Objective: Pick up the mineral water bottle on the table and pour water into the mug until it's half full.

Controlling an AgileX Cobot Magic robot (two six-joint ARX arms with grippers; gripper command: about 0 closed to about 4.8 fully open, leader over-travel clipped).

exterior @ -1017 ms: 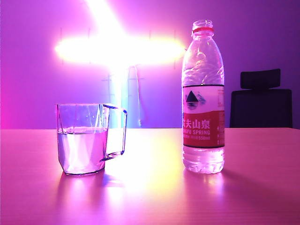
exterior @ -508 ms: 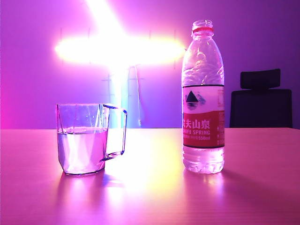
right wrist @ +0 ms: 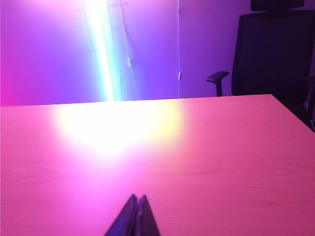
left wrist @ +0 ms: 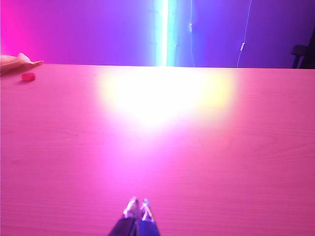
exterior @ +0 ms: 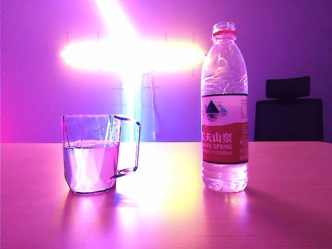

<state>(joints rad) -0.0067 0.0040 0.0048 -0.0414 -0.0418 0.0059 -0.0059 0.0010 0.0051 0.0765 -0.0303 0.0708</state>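
Left gripper (left wrist: 137,206), right gripper (right wrist: 136,202): both clenched, empty, over bare table (exterior: 171,218). Bottle (exterior: 224,109) upright, uncapped, apart from half-full mug (exterior: 96,153).

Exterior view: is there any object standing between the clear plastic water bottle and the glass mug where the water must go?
No, nothing visible does. The clear ribbed plastic water bottle stands upright to the right of the clear faceted glass mug, which already holds water, and only bare pink-lit tabletop lies between them. Neither pincer appears in this view.
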